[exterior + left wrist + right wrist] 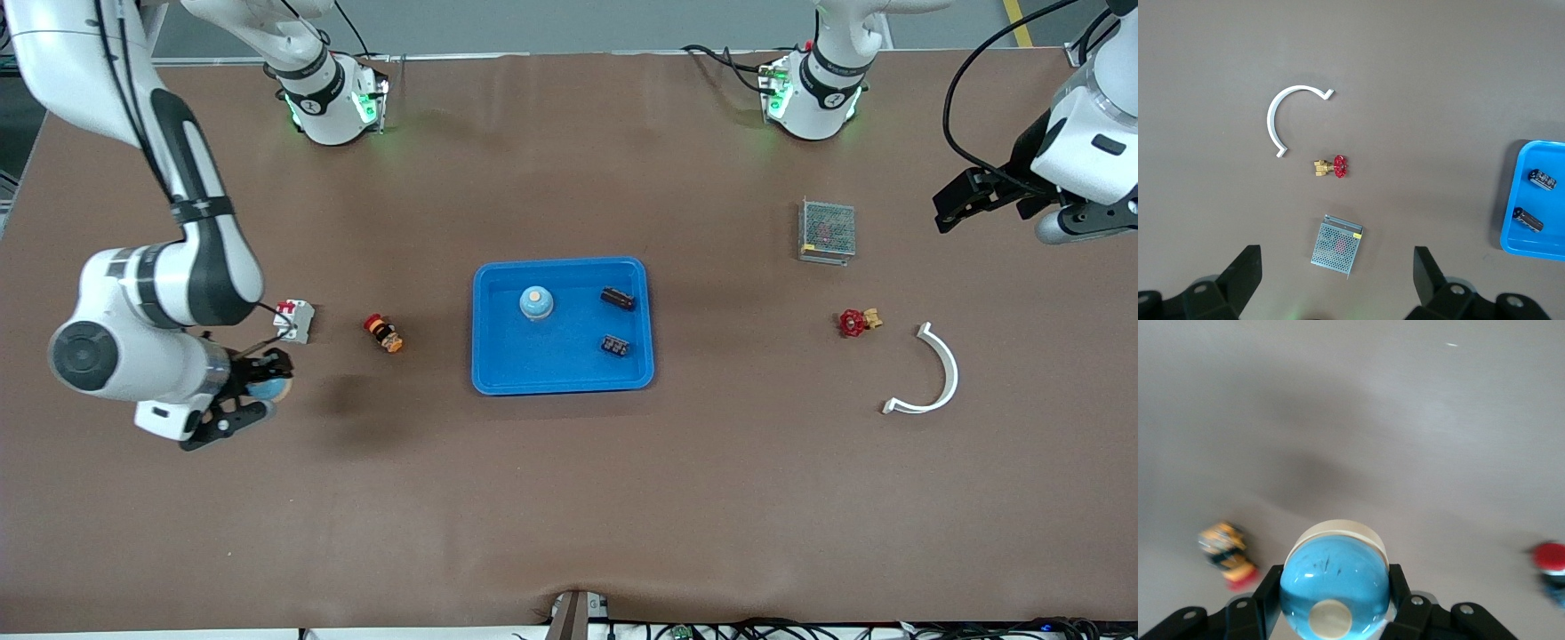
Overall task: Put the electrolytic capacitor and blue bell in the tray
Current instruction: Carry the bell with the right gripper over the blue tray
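Right wrist view: right tool (1335, 613) clamps a glossy blue dome bell (1335, 587).
Carry it level over the bench (569, 498) to the shallow bright blue plastic tray (562, 380), clear of its rim; left tool (1336, 280) waits wide.

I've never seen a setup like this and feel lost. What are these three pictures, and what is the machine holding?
Two white robot arms stand at a brown table. One picture looks down from high across the table; the others come from cameras on each wrist. The right gripper is shut on a round blue bell, over the table near its own end. The left gripper waits open. A shallow bright blue plastic tray already holds another blue bell and two dark capacitors. Around it lie a white curved piece, a red-handled valve, a metal mesh box and other small parts.
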